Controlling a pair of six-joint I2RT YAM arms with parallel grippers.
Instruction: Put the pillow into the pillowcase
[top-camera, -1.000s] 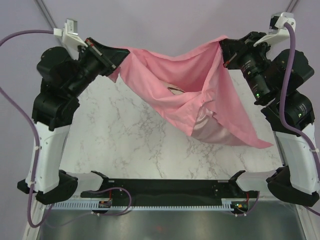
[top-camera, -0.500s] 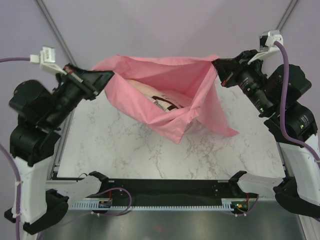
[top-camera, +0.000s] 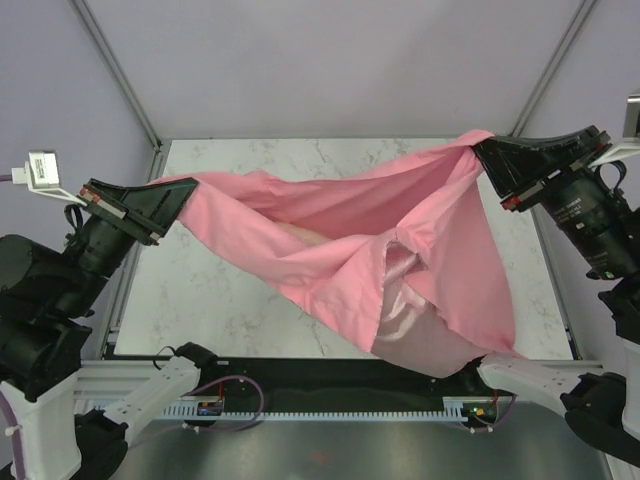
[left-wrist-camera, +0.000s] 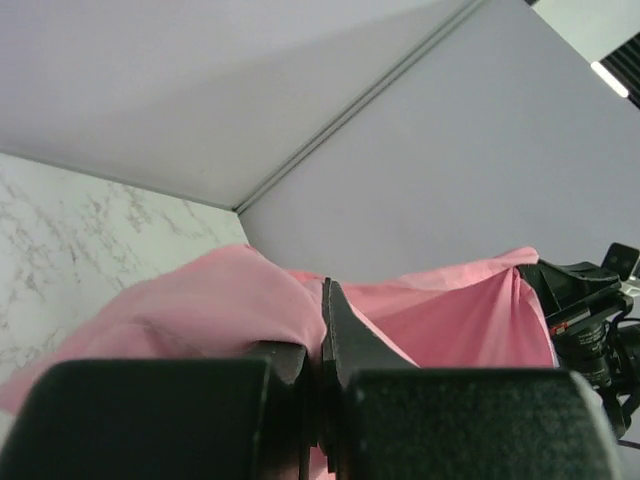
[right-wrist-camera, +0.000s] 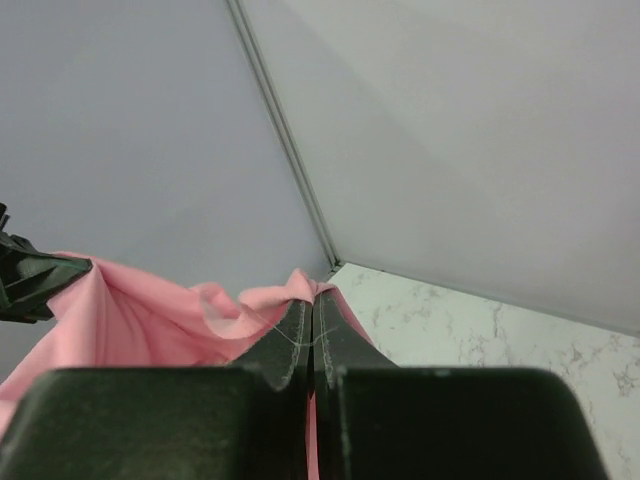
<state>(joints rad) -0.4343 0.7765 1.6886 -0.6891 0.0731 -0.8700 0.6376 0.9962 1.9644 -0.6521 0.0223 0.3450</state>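
Across the gap between both tools, stretched as a hammock above the surface (top-camera: 215, 300): pillowcase (top-camera: 345, 265), with only a pale sliver of pillow (top-camera: 298, 234) showing inside the opening and the remainder hidden under pink folds. Lower end of the case sagging toward the near right edge of the surface.

Left tool (top-camera: 172, 197) clamped tight on one corner of the opening, right tool (top-camera: 490, 160) clamped tight on the opposite corner. Confirmed in both wrist views, with fingers pressed together and fabric at the tips.

Risks, as judged: thin shiny cloth slipping from either pinch under the hanging weight and dropping the load; pillow bunching crosswise instead of settling into the closed end.

Both arms raised and spread wide, tools pointing toward each other across the span.
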